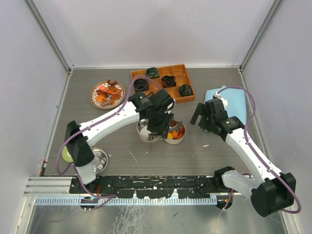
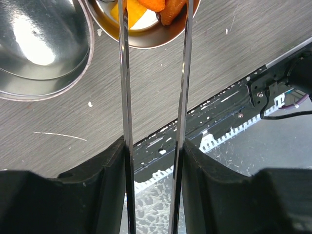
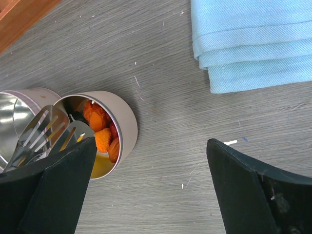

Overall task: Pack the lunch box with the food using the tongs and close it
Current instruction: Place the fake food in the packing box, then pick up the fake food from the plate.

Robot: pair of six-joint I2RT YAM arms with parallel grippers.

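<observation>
Two tins stand touching on the surface (image 1: 122, 144), and I take the filled tin (image 3: 124, 127) as my landmark. Orange and red food (image 3: 101, 139) is heaped inside it, and the empty tin (image 2: 44, 53) sits hard against its left side. A plate (image 1: 93, 99) with more pieces (image 1: 108, 92) lies well off to its far left.

The left tool (image 2: 153, 156) hangs above the filled tin, half closed on the tongs (image 2: 125, 97). It presses the two thin arms without bringing them together. The right tool (image 3: 151, 146) waits to the right of the filled tin, spread wide and holding nothing.

This looks to me like a drop into the filled tin. To do it well, I'd sink the tips below the rim before easing the squeeze, so nothing bounces out. I'd then lift straight up, so the tongs don't nudge either tin.

The right wrist and overhead views show the slotted blades at the tin's mouth, though I cannot tell whether a piece sits between them. The left wrist view cuts the tips off, but from above they show over the filled tin. The overhead view alone shows the plate.
</observation>
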